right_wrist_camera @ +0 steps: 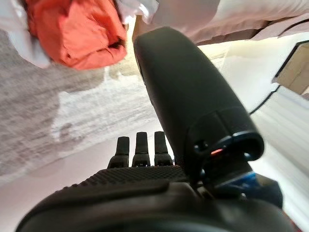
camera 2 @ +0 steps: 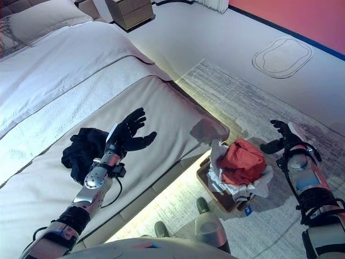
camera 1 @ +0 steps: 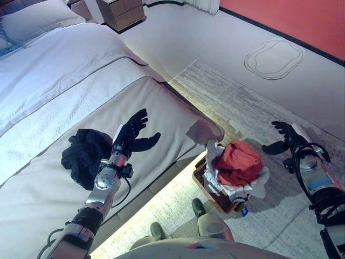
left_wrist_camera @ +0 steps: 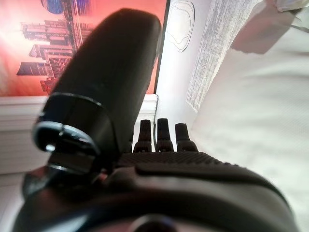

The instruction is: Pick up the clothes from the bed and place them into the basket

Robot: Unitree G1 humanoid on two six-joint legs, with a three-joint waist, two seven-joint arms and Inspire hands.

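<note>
Left robot hand (camera 1: 133, 134), fingers spread and empty, hovers over the bed (camera 1: 48, 102); dark clothes (camera 1: 85, 154) lie just to its left, nearer than the basket (camera 1: 200, 181).

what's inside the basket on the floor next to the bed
The basket holds a red garment on top of white clothes. Anything beneath them, and the basket's bottom, is covered.

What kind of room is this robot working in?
Most likely a bedroom: a made bed with a pillow, a nightstand beside it, and a rug on the floor holding a basket of clothes.
</note>
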